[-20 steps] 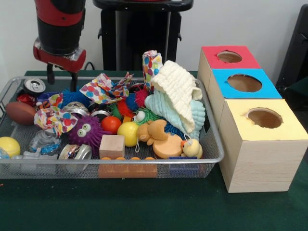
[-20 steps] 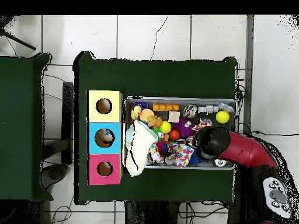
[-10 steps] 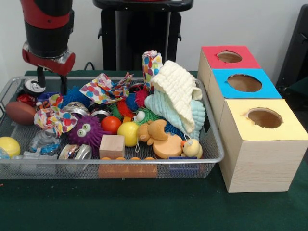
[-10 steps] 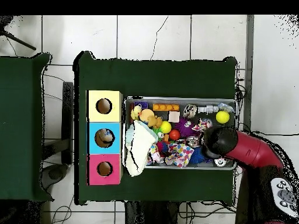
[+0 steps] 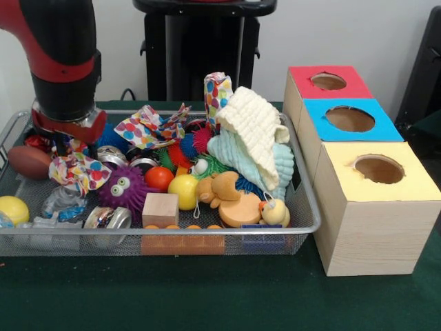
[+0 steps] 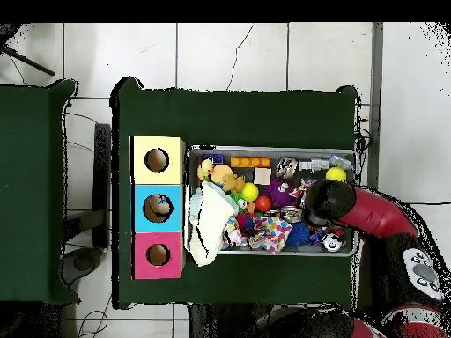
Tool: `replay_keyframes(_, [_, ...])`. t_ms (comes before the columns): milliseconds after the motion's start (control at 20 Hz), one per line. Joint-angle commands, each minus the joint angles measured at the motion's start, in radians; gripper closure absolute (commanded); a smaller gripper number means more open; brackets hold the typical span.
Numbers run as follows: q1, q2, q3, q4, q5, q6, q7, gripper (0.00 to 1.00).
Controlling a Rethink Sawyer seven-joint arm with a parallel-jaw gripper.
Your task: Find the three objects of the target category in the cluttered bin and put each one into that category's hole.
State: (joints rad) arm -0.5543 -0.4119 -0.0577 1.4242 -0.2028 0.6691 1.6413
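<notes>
- The green table [image 5: 207, 303] is carrying everything; the wire bin [image 5: 303, 227] and a row of three boxes are standing on it side by side.
- The three boxes are placed just beside the bin's end: a yellow-topped box [image 5: 375, 207], a blue-topped box [image 5: 351, 118] and a red-topped box [image 5: 327, 81]. Each has one round hole. In the overhead view something is being seen inside the blue one.
- The red and black arm [image 5: 62, 62] is being held low over the end of the bin that is well apart from the boxes.
- A cream cloth [image 5: 255, 131] is lying heaped on the pile near the boxes, and a patterned cloth [image 5: 148, 127] is lying spread near the middle.
- The gripper [image 5: 65, 134] is being kept down among the clutter, between a brown football [image 5: 29, 162] and a second patterned cloth [image 5: 76, 169]. It is wide open, but whether it is holding something cannot be told, because its tips are hidden.
- A purple spiky ball [image 5: 122, 187], a yellow ball [image 5: 183, 191] and a wooden block [image 5: 160, 209] are lying near the front rim, untouched.
- The target category is not being named, so the task's thing can only be placed as somewhere in the bin, probably under the gripper.
- The step in hand is judged to be searching and picking at this end. Next, a firm grip is being called for, then a lift clear of the cloths and a long carry to the right hole.
</notes>
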Motion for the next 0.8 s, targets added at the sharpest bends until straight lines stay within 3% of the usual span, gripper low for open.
replay_keyframes(50, [-0.026,0.091,0.119,-0.023,0.002,-0.015,0.005,0.00])
replay_keyframes(350, [-0.054,0.144,0.145,-0.026,-0.010,-0.030,-0.015,0.00])
replay_keyframes(400, [-0.071,0.147,0.162,-0.013,-0.006,-0.034,-0.020,1.00])
replay_keyframes(600, [-0.092,0.135,0.188,0.015,-0.014,-0.101,-0.024,1.00])
replay_keyframes(800, [-0.078,0.117,0.175,0.017,-0.022,-0.104,0.010,1.00])
